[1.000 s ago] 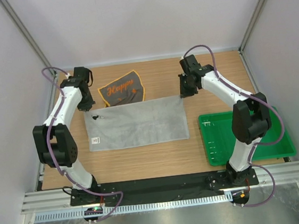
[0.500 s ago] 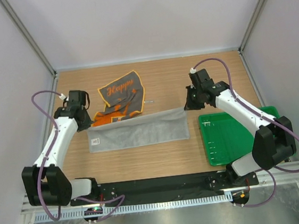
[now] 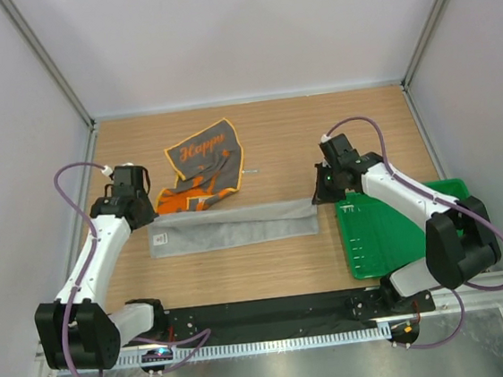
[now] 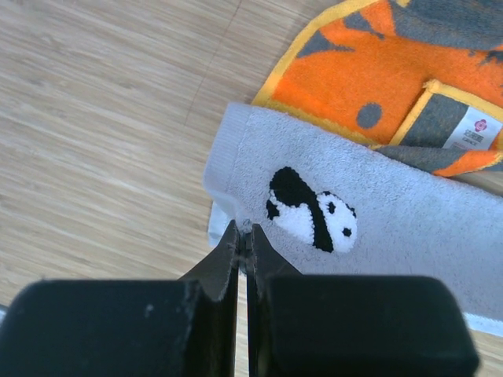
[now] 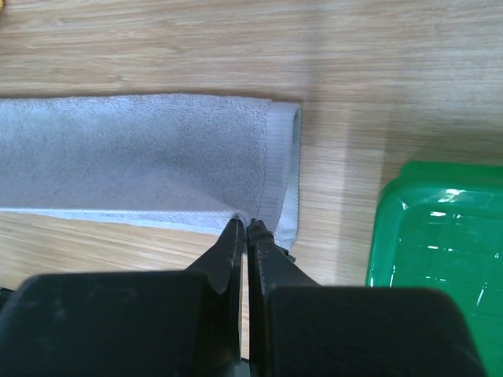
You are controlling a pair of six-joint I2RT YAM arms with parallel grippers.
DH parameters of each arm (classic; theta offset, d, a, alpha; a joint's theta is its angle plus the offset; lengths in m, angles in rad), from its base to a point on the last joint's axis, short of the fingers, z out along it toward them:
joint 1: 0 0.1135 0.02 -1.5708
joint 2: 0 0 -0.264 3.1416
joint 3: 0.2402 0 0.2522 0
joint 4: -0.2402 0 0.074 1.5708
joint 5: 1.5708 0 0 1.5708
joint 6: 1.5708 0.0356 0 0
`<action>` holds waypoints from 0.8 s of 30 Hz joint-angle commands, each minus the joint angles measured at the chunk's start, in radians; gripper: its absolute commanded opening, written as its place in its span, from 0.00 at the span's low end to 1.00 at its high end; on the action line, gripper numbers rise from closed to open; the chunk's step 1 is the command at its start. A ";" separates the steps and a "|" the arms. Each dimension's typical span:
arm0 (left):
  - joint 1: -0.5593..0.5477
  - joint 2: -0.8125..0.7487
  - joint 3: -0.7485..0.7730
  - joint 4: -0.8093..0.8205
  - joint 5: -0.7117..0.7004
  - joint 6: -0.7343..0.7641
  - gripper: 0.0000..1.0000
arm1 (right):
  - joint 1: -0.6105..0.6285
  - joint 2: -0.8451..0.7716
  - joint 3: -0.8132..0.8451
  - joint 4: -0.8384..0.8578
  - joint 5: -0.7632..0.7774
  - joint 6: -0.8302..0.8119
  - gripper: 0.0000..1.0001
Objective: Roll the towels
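overhead hides the panda patch (image 4: 310,210) on the grey towel (image 3: 237,225) that left tool (image 4: 244,232) and right tool (image 5: 245,224) clench.

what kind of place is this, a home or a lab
Most likely a robot test cell, not a home: a wooden table boxed in by plain white walls and metal frame posts, a left arm and a right arm bolted to a rail at its near edge, holding a light grey towel.
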 commanded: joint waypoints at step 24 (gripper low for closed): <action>0.017 -0.123 0.078 0.043 0.024 0.088 0.57 | -0.015 -0.110 0.050 -0.057 0.027 0.012 0.67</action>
